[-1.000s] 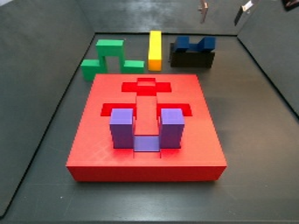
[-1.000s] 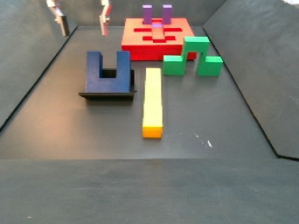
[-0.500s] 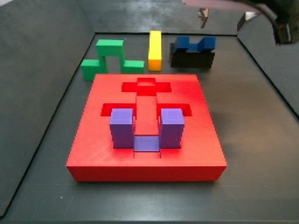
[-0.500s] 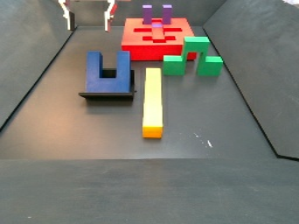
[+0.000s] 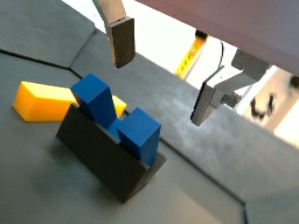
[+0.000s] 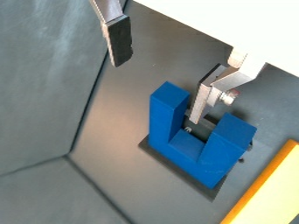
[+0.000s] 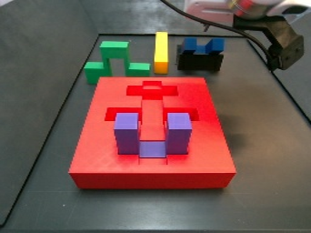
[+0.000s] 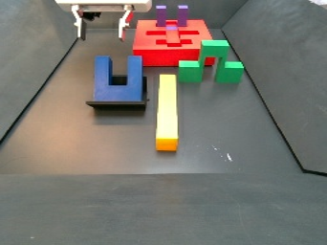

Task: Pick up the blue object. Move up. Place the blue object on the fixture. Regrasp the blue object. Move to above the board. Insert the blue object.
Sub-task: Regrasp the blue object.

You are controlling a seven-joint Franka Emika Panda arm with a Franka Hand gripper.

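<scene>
The blue object (image 8: 118, 75) is a dark blue U-shaped block, its base resting on the black fixture (image 8: 115, 100) and its two prongs pointing away from it. Both wrist views show it, the blue object (image 5: 117, 118) on the fixture (image 5: 103, 159), and the blue object (image 6: 193, 136) just past one fingertip. My gripper (image 8: 103, 21) hangs above and behind it, open, with nothing between the fingers (image 5: 121, 44). It touches nothing. The red board (image 7: 152, 127) lies in the middle of the floor with a cross-shaped recess near its far end.
A purple U-shaped block (image 7: 152, 135) stands in the board's near recess. A yellow bar (image 8: 166, 110) lies beside the fixture. A green block sits beside the bar, near the board. Sloping dark walls (image 8: 38, 86) enclose the floor.
The gripper has come down and further into both side views, closer to the blue object on the fixture. Its jaws stay open. No block has moved.
</scene>
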